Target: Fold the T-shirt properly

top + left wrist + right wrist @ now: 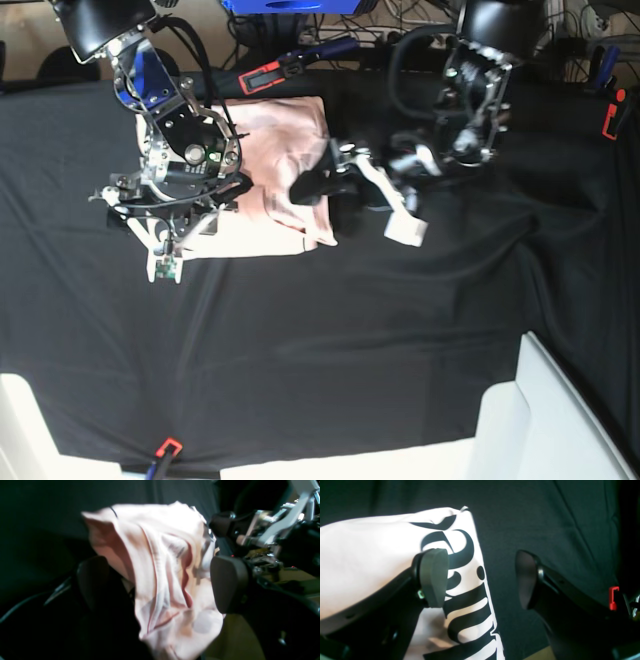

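Black-padded left hand (160,585) spread wide with bunched folds of the pink T-shirt (162,562) loose between its fingers, right hand (480,577) also open above the lettered edge, shirt folded on the black-clothed worktop (330,340).

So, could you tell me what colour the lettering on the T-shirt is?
Black, on the pale pink T-shirt; the lettering shows best in the right wrist view.

The T-shirt (275,170) is pale pink and lies folded up on the black cloth, near the far edge. One side shows big black letters (curly ones). Its right edge is bunched and wrinkly.
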{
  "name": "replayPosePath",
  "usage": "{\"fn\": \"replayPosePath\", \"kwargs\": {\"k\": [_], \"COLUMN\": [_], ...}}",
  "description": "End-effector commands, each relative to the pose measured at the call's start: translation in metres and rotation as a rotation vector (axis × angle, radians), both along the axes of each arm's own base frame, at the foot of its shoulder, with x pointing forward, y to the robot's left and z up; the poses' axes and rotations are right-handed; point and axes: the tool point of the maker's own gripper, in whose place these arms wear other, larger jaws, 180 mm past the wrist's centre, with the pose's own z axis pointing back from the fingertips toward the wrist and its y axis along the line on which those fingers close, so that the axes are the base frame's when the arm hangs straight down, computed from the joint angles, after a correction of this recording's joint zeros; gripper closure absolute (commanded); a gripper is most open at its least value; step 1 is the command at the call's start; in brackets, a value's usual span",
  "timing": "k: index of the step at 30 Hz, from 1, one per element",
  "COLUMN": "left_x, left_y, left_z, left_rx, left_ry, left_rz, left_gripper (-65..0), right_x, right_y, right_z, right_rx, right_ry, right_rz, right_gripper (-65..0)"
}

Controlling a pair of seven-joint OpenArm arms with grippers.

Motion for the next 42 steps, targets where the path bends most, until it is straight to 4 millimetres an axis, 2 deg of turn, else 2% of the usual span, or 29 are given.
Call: {"fn": "replayPosePath", "kwargs": {"k": [1,6,13,21,24,27,29,33,35,36,39,42], "left_x": [0.003,-0.007,-0.004,-0.007,-0.009,-0.010,-0.009,-0.013,-0.014,-0.016,-0.010,0.001], "left_y": [-0.002,-0.012,-0.024,-0.071,-0.083,-0.086,-0.085,-0.079,-0.077,-0.078,-0.076,-0.070], "left_z": [0.001,-0.022,-0.021,-0.009,-0.006,-0.005,-0.006,-0.023,-0.032,-0.036,-0.035,-0.022], "left_rx": [-0.029,-0.043,-0.022,-0.007,-0.001,0.000,0.001,0.016,0.028,0.027,0.029,0.038], "left_ry": [0.002,0.088,0.071,0.019,0.004,-0.002,0.002,0.058,0.088,0.105,0.099,0.044], "left_rz": [0.016,0.024,-0.011,-0.205,-0.258,-0.274,-0.269,-0.255,-0.255,-0.252,-0.245,-0.250], "left_gripper": [-63.5,-63.5,-63.5,-63.3,-63.3,-62.0,-52.6,-16.0,-3.4,-0.3,0.0,0.0], "right_x": [0.012,0.009,0.009,0.009,0.009,0.009,0.009,0.008,0.008,0.008,0.008,0.008], "right_y": [-0.001,-0.001,0.000,0.000,0.000,0.000,0.000,0.000,-0.001,-0.001,-0.001,-0.001], "right_z": [0.014,0.012,0.012,0.012,0.012,0.012,0.012,0.012,0.012,0.012,0.012,0.012], "right_rx": [-0.010,-0.010,-0.009,-0.009,-0.009,-0.009,-0.009,-0.009,-0.009,-0.009,-0.009,-0.009], "right_ry": [-0.061,-0.055,-0.054,-0.054,-0.054,-0.054,-0.054,-0.052,-0.052,-0.052,-0.052,-0.052], "right_rz": [0.000,0.000,0.000,0.000,0.000,0.000,0.000,0.000,-0.002,-0.002,-0.002,-0.002], "right_gripper": [-39.5,-39.5,-39.3,-39.3,-39.3,-39.3,-39.3,-39.3,-39.3,-39.3,-39.3,-39.3]}}
